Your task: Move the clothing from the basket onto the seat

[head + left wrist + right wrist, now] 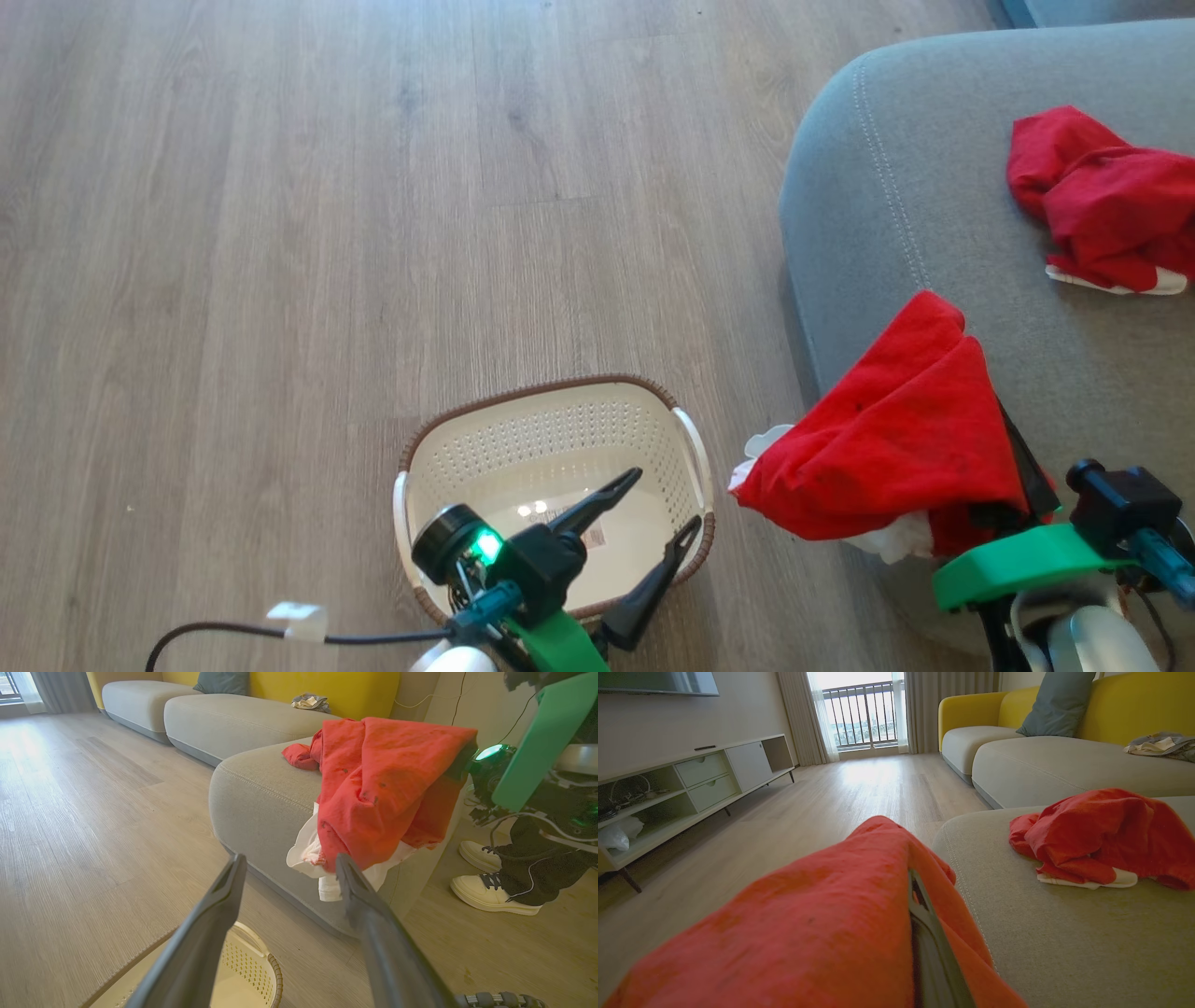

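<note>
1. Over the near edge of the seat (915,187), one red garment (896,429) hangs draped on the right tool (913,879). The tool's fingers are pinched together on the cloth. Its white trim dangles beside the cushion's corner, above the floor (280,233), and the piece is not yet laid down.
2. Farther in on the cushion, the second red garment (1102,201) lies crumpled and free of any tool, so that half of the job looks done.
3. The basket (551,420) stands on the floor just beside the seat, with its bottom bare except for a paper label (594,537). Nothing is left in it to fetch.
4. The left tool (665,499) hovers over the basket with its fingers spread wide, gripping nothing.
5. What remains, as I judge it, is to carry the held garment over the cushion and let it go.
6. A person's shoes (495,891) stand near the seat's end by the right arm. Bare grey cushion lies between the two garments, and nothing seems to block the drop.
</note>
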